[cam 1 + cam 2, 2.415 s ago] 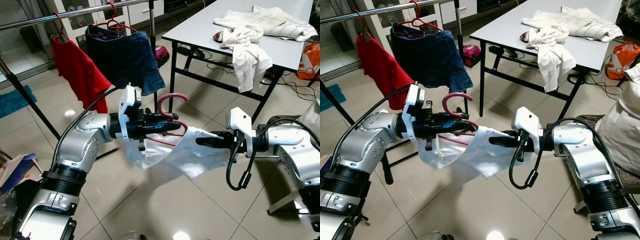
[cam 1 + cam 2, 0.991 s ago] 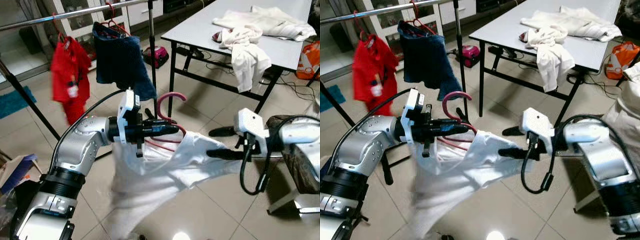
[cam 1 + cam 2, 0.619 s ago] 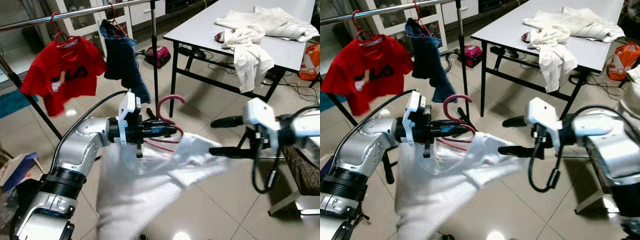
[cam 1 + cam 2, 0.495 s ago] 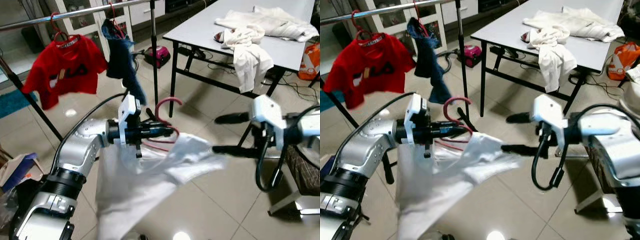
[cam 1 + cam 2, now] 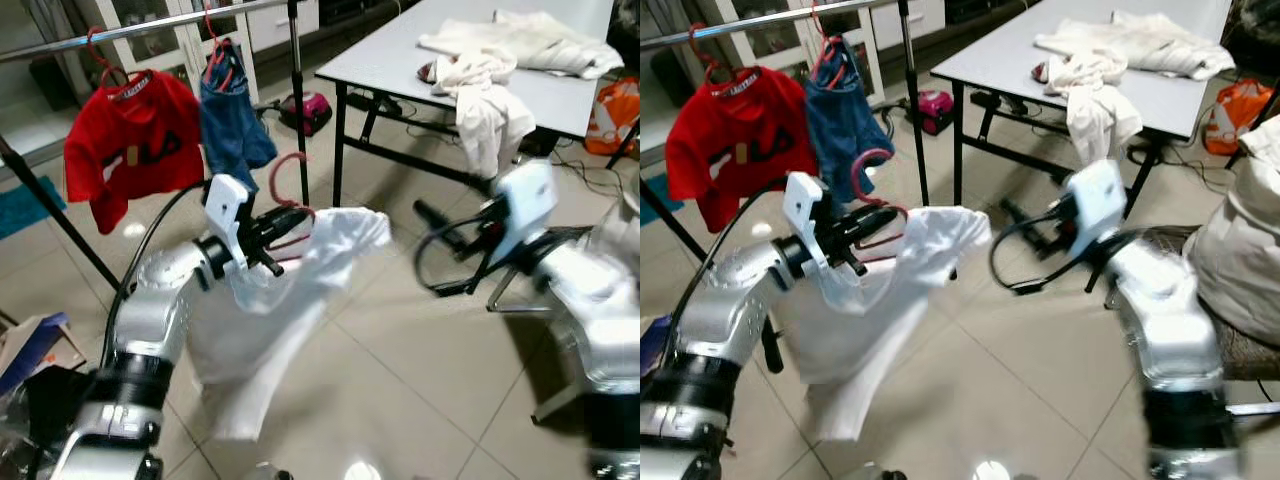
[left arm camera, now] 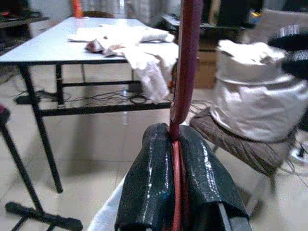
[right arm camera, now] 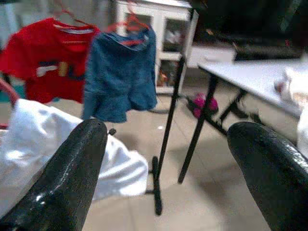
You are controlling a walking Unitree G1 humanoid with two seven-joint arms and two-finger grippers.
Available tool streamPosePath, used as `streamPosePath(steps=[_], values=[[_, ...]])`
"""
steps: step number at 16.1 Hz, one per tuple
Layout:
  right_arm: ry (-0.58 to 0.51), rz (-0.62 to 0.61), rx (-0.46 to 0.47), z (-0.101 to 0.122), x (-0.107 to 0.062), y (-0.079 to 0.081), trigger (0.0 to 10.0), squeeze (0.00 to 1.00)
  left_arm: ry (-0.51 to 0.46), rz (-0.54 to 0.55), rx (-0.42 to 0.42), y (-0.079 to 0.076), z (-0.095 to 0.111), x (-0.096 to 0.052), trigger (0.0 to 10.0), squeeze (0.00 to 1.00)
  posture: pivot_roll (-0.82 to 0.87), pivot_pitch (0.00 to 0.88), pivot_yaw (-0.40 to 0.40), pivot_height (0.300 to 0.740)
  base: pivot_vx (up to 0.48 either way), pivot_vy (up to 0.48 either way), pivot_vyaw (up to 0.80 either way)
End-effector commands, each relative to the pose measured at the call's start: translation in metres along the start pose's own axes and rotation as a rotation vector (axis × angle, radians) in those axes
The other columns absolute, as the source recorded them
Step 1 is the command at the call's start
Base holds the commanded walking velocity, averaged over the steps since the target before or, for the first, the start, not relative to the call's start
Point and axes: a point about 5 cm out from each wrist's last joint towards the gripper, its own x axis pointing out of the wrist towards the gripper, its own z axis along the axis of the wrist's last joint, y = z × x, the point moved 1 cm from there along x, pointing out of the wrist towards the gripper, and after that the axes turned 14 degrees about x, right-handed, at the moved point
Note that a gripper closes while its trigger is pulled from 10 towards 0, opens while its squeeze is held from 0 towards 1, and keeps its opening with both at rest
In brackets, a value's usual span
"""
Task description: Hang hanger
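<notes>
Left fingers (image 6: 175, 183) clamping red hanger (image 6: 185, 62), right fingers (image 7: 91, 159) spread

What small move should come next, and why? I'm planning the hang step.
Probably raise the left tool toward the rail. It is shut on the hanger, whose hook sits below the rail, with the white shirt draped on it. The right tool is open and holds nothing.

The red shirt (image 5: 128, 140) on the rail bears the brand "FILA" across its chest, somewhat blurred
</notes>
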Motion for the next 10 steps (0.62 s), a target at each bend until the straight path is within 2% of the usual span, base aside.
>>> streamPosePath(steps=[1,2,3,4,6,8,10], values=[[-0.029,-0.12,0.019,-0.008,0.0,-0.005,10.0,0.0,-0.056,0.085,-0.007,0.003,0.012,0.001,0.0,0.0,-0.1,0.0,0.088,0.74,0.0,0.0,0.0],[-0.029,-0.219,0.056,-0.028,0.002,-0.002,10.0,0.0,-0.061,0.186,-0.036,0.004,0.011,0.001,0.0,0.0,-0.09,0.0,0.085,0.74,0.0,0.0,0.0],[-0.025,-0.26,0.071,-0.041,0.003,0.005,10.0,0.0,-0.047,0.297,-0.051,0.007,0.008,0.0,0.0,0.0,-0.09,0.0,0.085,0.74,0.0,0.0,0.0],[-0.028,-0.271,0.087,-0.048,0.005,0.011,10.0,0.0,-0.039,0.356,-0.067,0.005,0.004,-0.001,0.0,0.0,-0.09,0.0,0.084,0.74,0.0,0.0,0.0],[-0.036,-0.29,0.109,-0.052,0.01,0.014,10.0,0.0,0.0,0.43,-0.075,-0.003,-0.003,-0.003,0.0,0.0,-0.08,0.0,0.083,0.74,0.0,0.0,0.0],[-0.039,-0.313,0.122,-0.053,0.012,0.011,10.0,0.0,0.031,0.488,-0.072,-0.007,-0.009,-0.007,0.0,0.0,-0.08,0.0,0.085,0.74,0.0,0.0,0.0],[-0.041,-0.347,0.115,-0.058,0.016,0.009,10.0,0.0,0.106,0.59,-0.06,-0.006,-0.019,-0.012,0.0,0.0,-0.07,0.0,0.089,0.74,0.0,0.0,0.0]])
